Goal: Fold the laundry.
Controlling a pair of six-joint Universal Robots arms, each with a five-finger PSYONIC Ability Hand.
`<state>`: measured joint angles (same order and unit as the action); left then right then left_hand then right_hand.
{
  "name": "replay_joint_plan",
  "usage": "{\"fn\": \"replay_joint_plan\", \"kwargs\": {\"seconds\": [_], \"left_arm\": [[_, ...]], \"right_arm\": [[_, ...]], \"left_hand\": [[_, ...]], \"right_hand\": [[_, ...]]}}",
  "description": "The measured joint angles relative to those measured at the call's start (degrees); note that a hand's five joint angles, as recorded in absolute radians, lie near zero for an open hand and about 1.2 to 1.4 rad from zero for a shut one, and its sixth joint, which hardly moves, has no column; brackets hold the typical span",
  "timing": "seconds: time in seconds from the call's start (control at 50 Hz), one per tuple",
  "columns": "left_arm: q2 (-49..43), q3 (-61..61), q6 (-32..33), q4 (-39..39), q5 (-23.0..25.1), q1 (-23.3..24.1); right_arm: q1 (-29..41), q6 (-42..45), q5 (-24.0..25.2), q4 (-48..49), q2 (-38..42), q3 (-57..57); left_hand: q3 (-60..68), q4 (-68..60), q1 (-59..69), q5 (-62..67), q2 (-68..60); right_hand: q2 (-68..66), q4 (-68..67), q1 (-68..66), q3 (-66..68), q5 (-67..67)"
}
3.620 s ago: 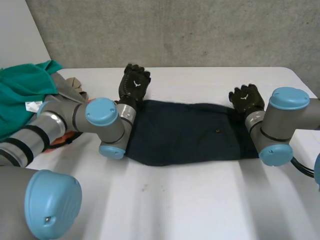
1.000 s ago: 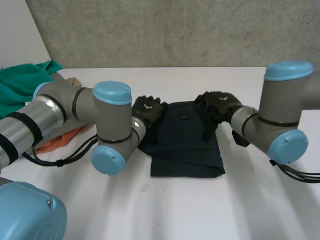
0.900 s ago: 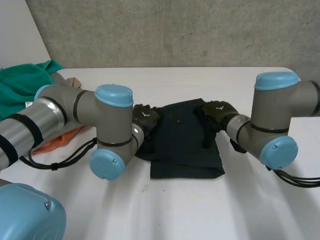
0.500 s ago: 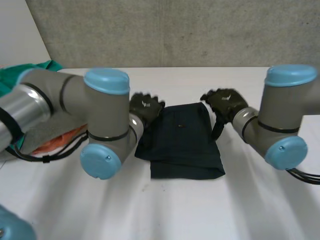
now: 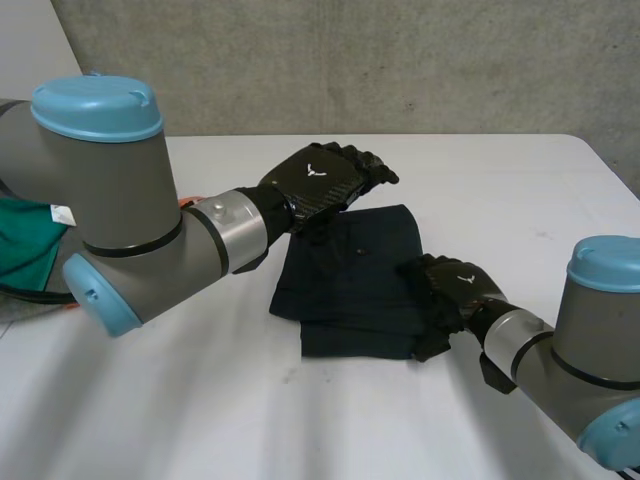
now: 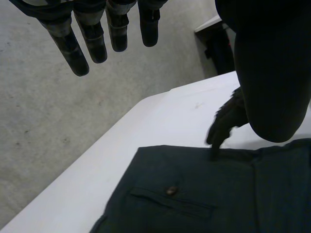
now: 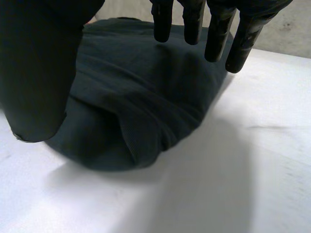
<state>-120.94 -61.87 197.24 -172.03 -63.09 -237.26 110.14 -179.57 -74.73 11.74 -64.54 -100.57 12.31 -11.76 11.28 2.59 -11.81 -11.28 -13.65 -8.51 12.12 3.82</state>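
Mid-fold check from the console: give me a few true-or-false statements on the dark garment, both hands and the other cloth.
1. The dark garment lies folded on the white table. True.
2. The left hand is clamped on the garment. False: it is raised over the far edge, fingers straight, holding nothing.
3. The right hand is at the garment's near corner on the robot's right. True.
4. The teal cloth lies on top of the garment. False: it lies apart, beyond the left arm.
5. A button shows on the garment. True.

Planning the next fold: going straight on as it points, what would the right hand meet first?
The folded dark garment, right at the right hand's fingertips; whether they already touch it is unclear.
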Motion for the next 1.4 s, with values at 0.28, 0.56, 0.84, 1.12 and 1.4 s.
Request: {"fn": "replay_joint_plan", "kwargs": {"seconds": [0.28, 0.56, 0.84, 1.12, 1.4], "left_arm": [[2.0, -2.8, -0.2, 0.3, 0.6, -0.2], [2.7, -3.1, -0.1, 0.1, 0.5, -0.6], [3.5, -2.7, -0.3, -0.1, 0.5, -0.5], [3.2, -0.7, -0.8, -1.1, 0.3, -0.6], [2.5, 0.0, -1.0, -1.2, 0.3, -0.5]], "right_arm": [[0.9, -0.6, -0.3, 4.2, 11.9, 10.6], [0.3, -1.1, -0.8, 4.5, 13.1, 13.0], [-4.1, -1.0, -7.2, 4.6, 18.5, 29.1], [-19.6, 2.5, -9.0, -4.9, 37.5, 65.3], [-28.7, 10.9, -6.4, -14.4, 51.3, 90.7]], "left_hand": [[0.0, 0.0, 0.0, 0.0, 0.0], [0.0, 0.0, 0.0, 0.0, 0.0], [0.0, 0.0, 0.0, 0.0, 0.0], [0.0, 0.0, 0.0, 0.0, 0.0], [0.0, 0.0, 0.0, 0.0, 0.0]], "right_hand": [[-12.4, -9.4, -13.5, 11.6, 7.5], [-55.4, -54.2, -44.6, 48.9, 46.3], [-56.3, -54.3, -49.5, 50.5, 47.7], [-56.3, -55.1, -49.8, 51.4, 48.7], [-56.3, -55.1, -49.8, 51.4, 48.9]]}}
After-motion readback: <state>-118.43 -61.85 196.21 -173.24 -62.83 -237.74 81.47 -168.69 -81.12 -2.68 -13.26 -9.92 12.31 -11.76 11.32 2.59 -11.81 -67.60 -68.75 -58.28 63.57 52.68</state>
